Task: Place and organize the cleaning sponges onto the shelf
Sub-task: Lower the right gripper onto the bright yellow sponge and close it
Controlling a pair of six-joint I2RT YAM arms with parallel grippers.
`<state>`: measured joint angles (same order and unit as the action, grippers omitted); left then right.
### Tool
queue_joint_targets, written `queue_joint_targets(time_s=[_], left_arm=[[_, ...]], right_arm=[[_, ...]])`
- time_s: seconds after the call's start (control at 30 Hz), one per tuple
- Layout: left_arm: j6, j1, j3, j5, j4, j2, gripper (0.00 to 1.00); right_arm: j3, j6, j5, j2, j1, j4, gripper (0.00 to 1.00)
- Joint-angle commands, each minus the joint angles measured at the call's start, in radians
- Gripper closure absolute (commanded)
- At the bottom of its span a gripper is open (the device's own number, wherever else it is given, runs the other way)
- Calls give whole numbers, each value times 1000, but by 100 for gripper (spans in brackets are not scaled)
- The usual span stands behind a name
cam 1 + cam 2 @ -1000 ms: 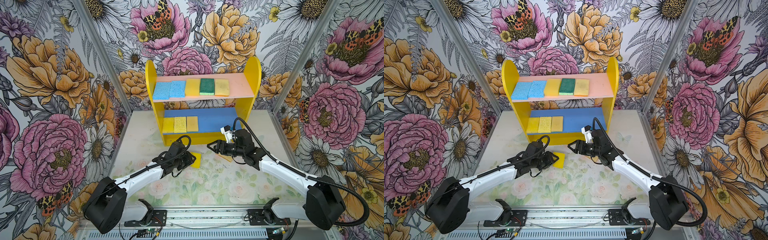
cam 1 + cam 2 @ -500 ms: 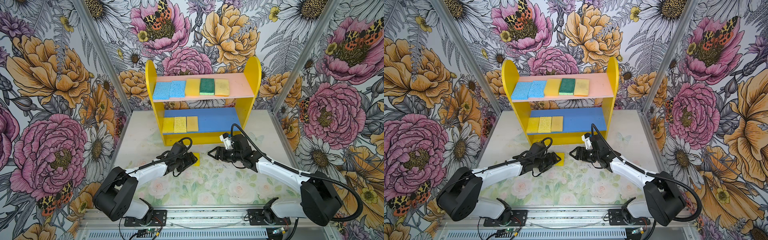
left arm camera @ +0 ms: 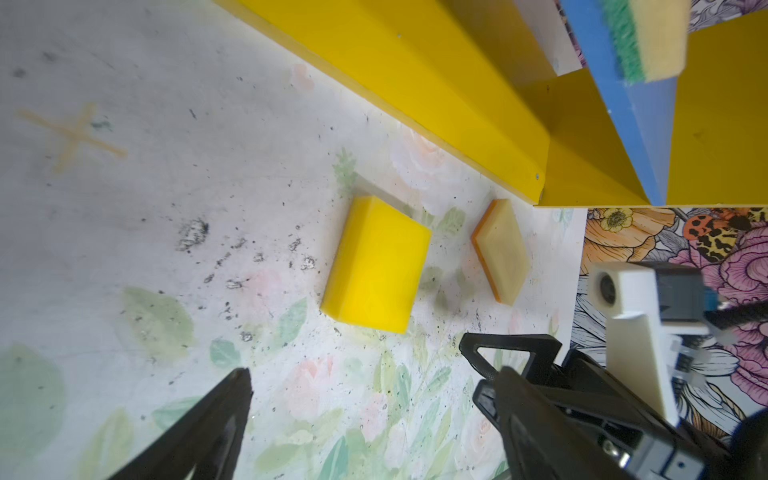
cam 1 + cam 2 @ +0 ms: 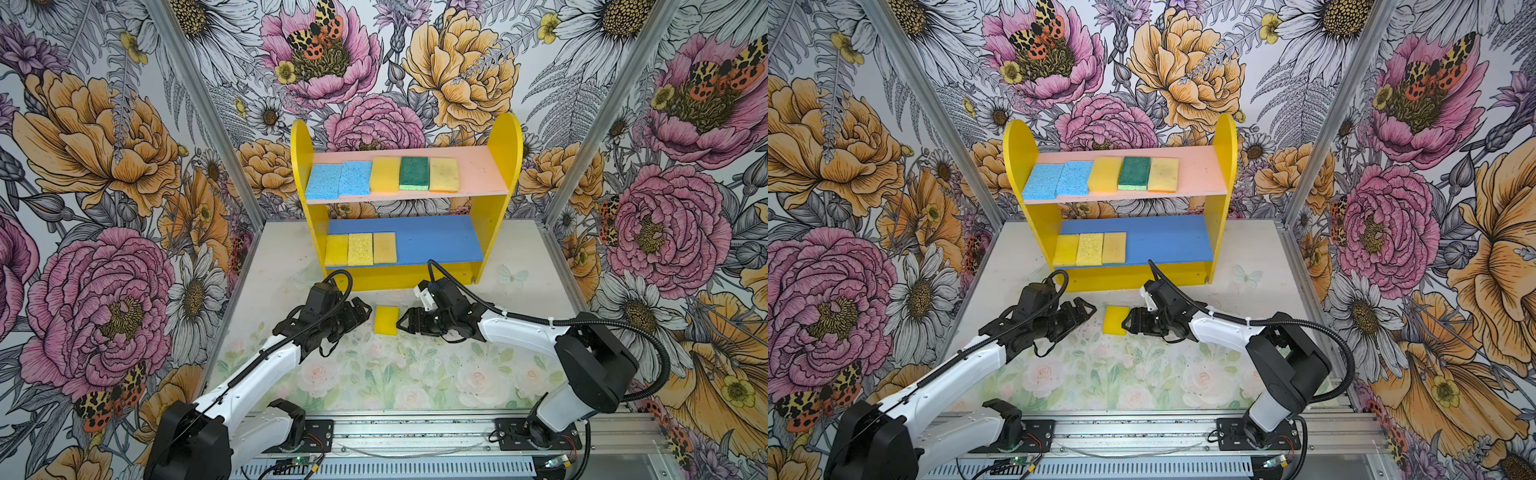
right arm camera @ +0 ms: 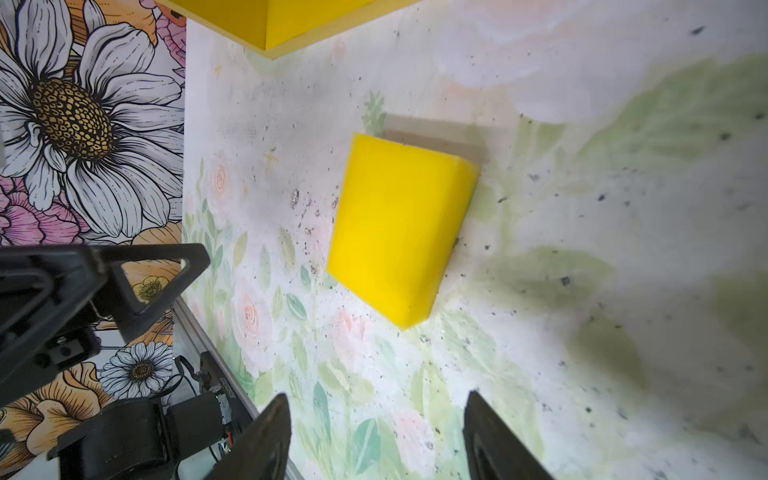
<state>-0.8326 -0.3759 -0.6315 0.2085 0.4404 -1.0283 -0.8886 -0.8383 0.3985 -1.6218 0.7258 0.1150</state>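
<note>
Open left hand and right hand flank a likely light, squashy sponge, best pinched across its width.

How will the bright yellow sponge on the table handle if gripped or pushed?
Probably light and squashy: the sponge looks like a foam block, so jaws would likely dent it. Lying flat on the table, it should slide when pushed, not roll or tip.

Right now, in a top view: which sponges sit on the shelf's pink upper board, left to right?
light blue sponge → second light blue sponge → yellow sponge → green scouring sponge → tan sponge
</note>
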Motion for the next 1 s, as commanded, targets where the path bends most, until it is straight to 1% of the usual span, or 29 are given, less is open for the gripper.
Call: queue_joint_targets(time_s=[0.0,0.07,0.17,0.43,0.7,0.97], left_arm=[[77,64,17,38,89,90,4],[93,95,27,61,98,134,1],[115,127,43,84,108,184,1],[159,217,72,142,129,239,1],[160,223,73,157,129,244,1],[155,224,77,162,129,254,1]], right_arm=[[-50,-37,-70,-47,18,-15,36],[-63,-47,-92,-69,24,-15,38],[-82,-63,-115,-105,31,-18,41],[-125,-82,-131,-177,46,-26,48],[-147,-90,-138,-216,46,-34,53],[-153,-99,-135,-245,48,-50,65]])
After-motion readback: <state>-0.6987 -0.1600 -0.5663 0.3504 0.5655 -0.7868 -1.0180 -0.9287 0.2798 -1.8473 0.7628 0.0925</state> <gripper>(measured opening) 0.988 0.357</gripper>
